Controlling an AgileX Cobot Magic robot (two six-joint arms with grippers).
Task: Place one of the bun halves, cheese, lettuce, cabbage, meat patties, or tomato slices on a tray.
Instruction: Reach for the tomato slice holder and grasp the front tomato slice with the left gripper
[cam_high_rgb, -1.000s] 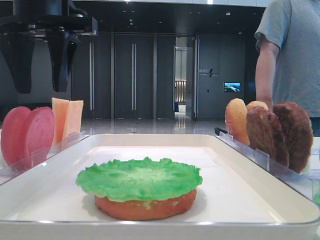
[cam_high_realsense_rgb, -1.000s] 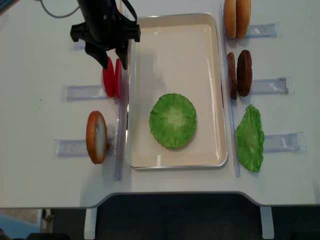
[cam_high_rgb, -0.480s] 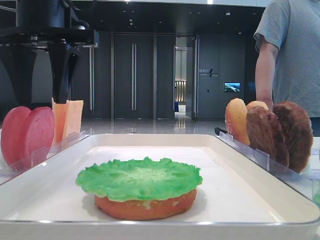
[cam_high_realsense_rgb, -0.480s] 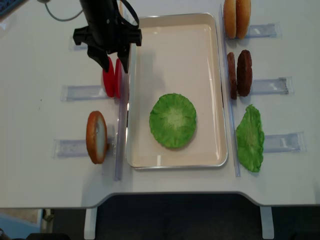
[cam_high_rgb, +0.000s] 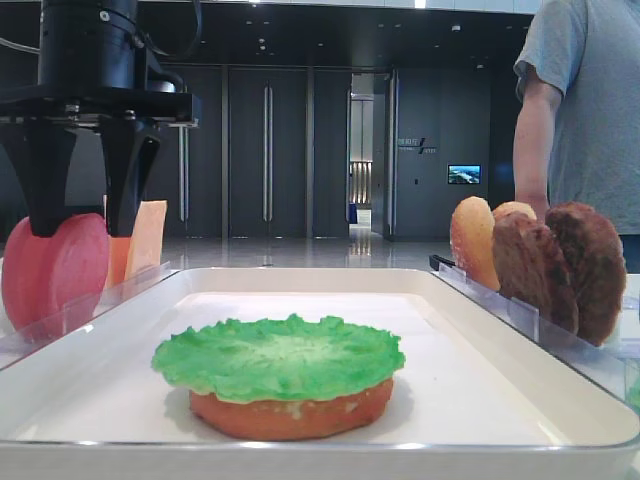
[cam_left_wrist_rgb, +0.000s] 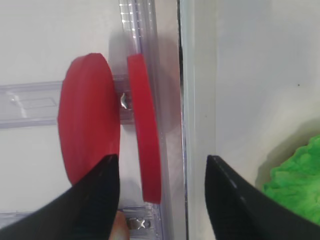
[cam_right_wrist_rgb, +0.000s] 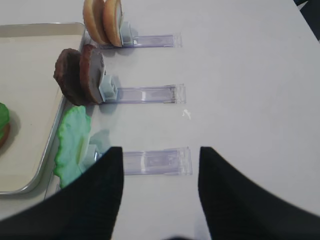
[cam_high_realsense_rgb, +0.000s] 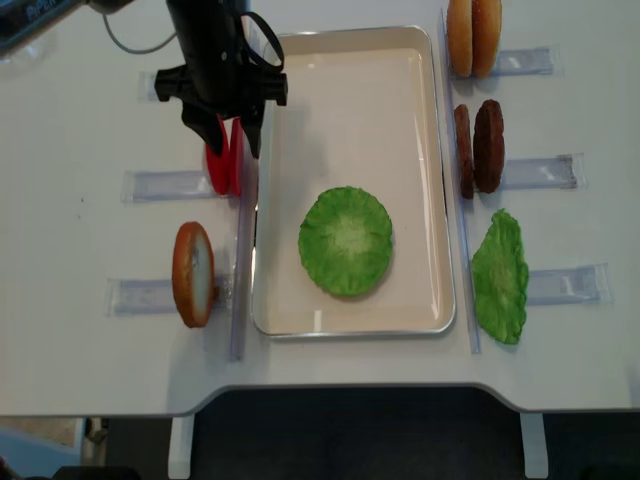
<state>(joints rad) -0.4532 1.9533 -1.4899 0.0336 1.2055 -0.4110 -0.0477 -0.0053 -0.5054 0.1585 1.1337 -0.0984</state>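
**Left claw straddling one tomato slice**

My left claw (cam_high_realsense_rgb: 221, 135) hangs open around one of the two tomato slices (cam_left_wrist_rgb: 142, 125), upright in a clear rack (cam_high_realsense_rgb: 165, 184) beside the tray's (cam_high_realsense_rgb: 350, 110) left rim. Cheese (cam_high_rgb: 148, 232) stands just behind; lettuce (cam_high_realsense_rgb: 345, 240) already lies on the tray.

Tomato slices (cam_left_wrist_rgb: 142, 135) smooth, matt, plastic-looking. Lettuce (cam_high_realsense_rgb: 346, 240) ruffled, slightly glossy. Meat patties (cam_right_wrist_rgb: 82, 75) rough, bumpy, matt. Bun halves (cam_right_wrist_rgb: 103, 20) smooth. Tray (cam_high_realsense_rgb: 350, 120) glossy white, shiny rim. Racks (cam_right_wrist_rgb: 150, 94) clear plastic. Tabletop (cam_high_realsense_rgb: 80, 250) matt white. Left gripper (cam_left_wrist_rgb: 162, 200) fingers (cam_left_wrist_rgb: 92, 200) matt black.
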